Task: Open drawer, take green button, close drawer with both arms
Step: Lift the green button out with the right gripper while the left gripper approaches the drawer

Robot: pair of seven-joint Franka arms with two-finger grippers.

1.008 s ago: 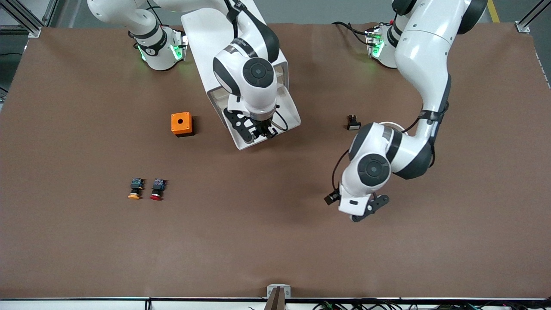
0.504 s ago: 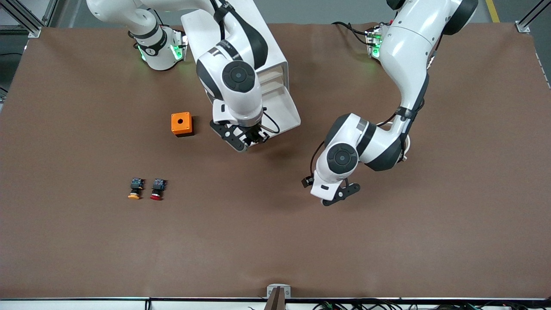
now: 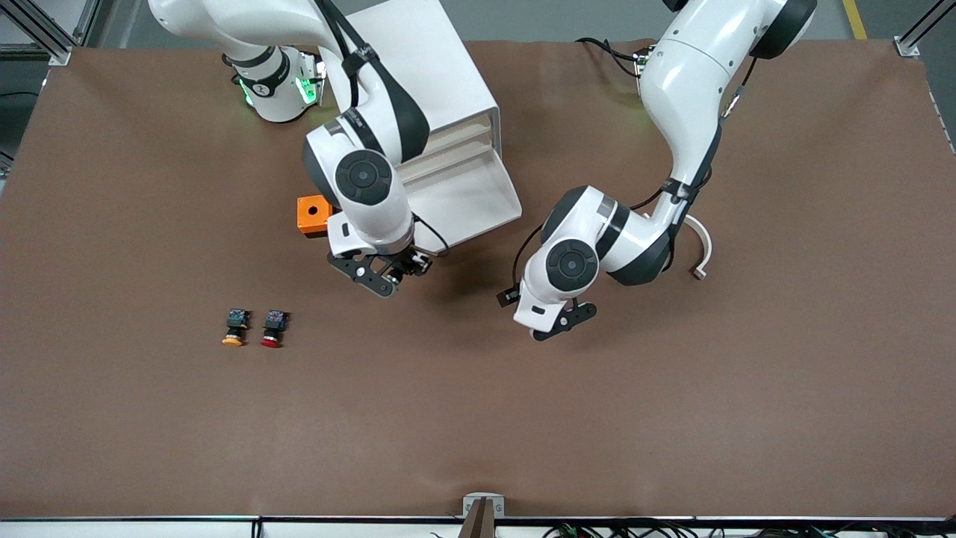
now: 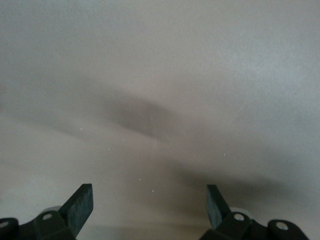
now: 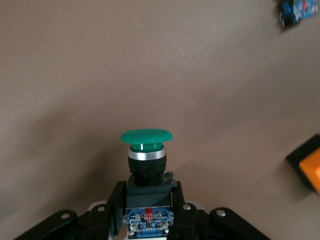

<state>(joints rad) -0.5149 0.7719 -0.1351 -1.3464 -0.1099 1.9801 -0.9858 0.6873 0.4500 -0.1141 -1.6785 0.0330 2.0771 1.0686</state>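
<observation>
**A:** Two grippers are up over the brown table, and we can read both. The right gripper hangs just off the open drawer's front edge. In its wrist view the fingers are clamped on the black body of the button, green cap pointing away from the wrist, bluish rear end tucked between the jaws.

**B:** From the front camera we can hardly make that button out; the arm's wrist covers most of it. What lies near the hand?

**A:** An orange box sits beside the gripper, toward the right arm's end, partly cut off by the forearm. Its corner also shows at the edge of the right wrist view. The yellow-capped button and the red-capped button lie side by side on the table, well apart from the gripper and nearer to the front camera.

**B:** And the drawer?

**A:** Pulled out of the white cabinet, its tray bare as far as we see; the right arm hides one corner of it.

**B:** The left gripper?

**A:** Over bare table, toward the left arm's end from the drawer. Its fingers stand wide apart with nothing between them. A white curved piece lies by that arm's elbow; we cannot tell what it is.
</observation>
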